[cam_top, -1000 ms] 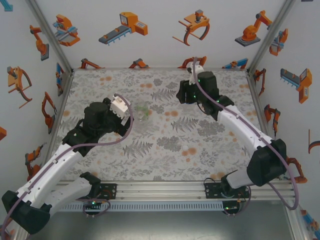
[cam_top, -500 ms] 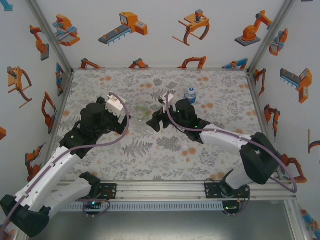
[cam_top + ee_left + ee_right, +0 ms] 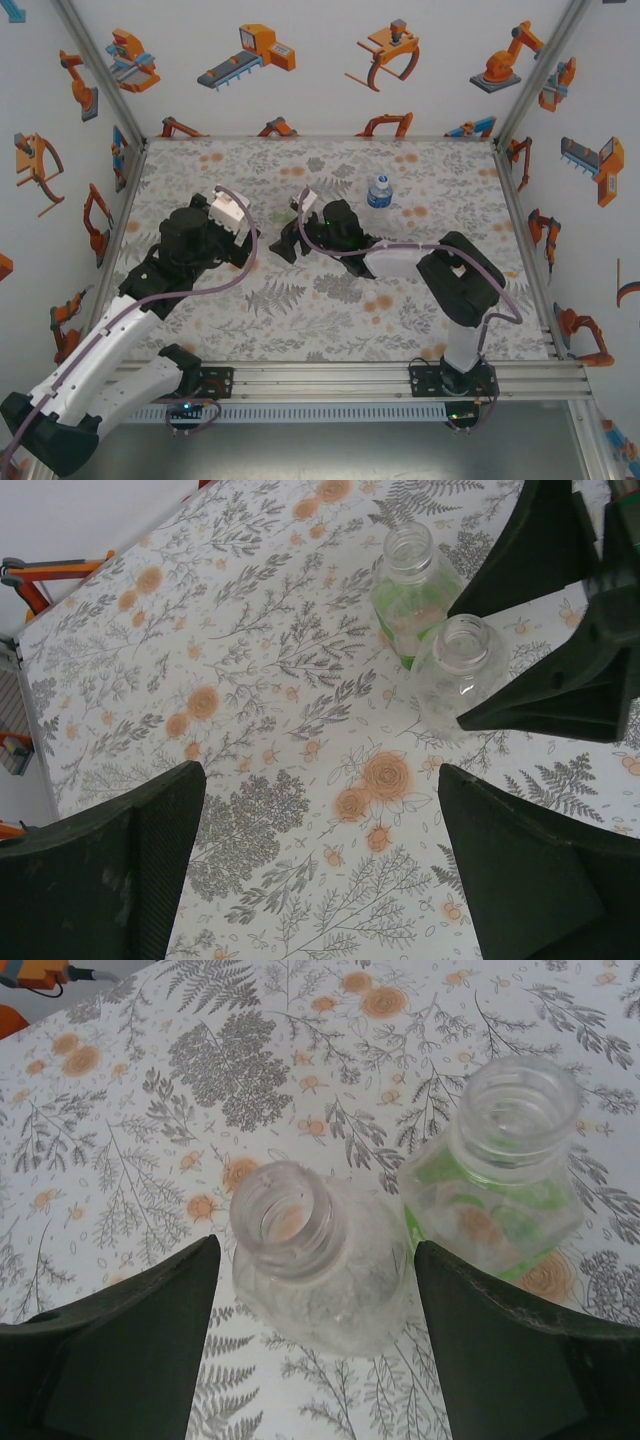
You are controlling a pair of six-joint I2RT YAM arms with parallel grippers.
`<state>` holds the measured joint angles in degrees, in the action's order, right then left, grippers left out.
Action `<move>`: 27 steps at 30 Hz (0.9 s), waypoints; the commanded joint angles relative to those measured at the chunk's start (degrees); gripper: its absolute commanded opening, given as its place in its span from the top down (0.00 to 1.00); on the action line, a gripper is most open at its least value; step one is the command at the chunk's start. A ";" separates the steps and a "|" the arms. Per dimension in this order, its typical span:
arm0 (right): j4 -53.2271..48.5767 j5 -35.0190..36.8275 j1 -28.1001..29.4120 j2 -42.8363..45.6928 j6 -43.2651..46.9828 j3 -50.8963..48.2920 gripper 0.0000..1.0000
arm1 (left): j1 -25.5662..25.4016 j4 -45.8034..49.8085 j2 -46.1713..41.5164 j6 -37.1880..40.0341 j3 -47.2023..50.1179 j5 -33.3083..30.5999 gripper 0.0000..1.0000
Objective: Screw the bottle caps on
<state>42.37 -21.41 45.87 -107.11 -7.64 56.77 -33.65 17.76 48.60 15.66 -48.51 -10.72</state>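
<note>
A colourless bottle (image 3: 320,1250) stands uncapped between the fingers of my right gripper (image 3: 315,1330), which is open with a gap on each side. Just beside it is a green-tinted bottle (image 3: 495,1180), neck open too. In the left wrist view the green bottle (image 3: 415,590) and the colourless bottle (image 3: 460,670) stand ahead of my left gripper (image 3: 320,880), open over bare cloth. The right gripper's fingers (image 3: 570,690) flank the colourless one. A blue-labelled bottle (image 3: 379,190) stands alone further back; a pale cap seems to sit on it. From above, the left gripper (image 3: 255,238) faces the right gripper (image 3: 287,228).
The table (image 3: 330,300) has a floral cloth with grey ferns and orange blotches. White walls printed with orange robots close in the left, back and right. An aluminium rail (image 3: 330,378) runs along the near edge.
My right arm has swung from the back right to the table's middle, leaving the blue-labelled bottle standing alone, and now straddles the colourless bottle. The left gripper opened a little wider.
</note>
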 commanded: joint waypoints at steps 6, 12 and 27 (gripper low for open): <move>6.75 2.56 0.86 -5.60 -1.97 3.51 0.33 | 0.51 -1.64 -0.21 -0.30 0.79 0.08 0.10; 6.87 3.22 0.89 -5.02 -2.03 2.59 0.47 | 0.51 -1.53 0.02 -0.28 0.70 1.12 0.10; 2.52 4.31 0.98 20.72 -5.36 -13.22 0.58 | 0.54 -6.97 -5.72 -1.58 3.63 23.46 0.09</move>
<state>45.36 -16.82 46.61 -92.60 -11.38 45.25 -33.32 15.07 44.77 15.51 -45.95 3.88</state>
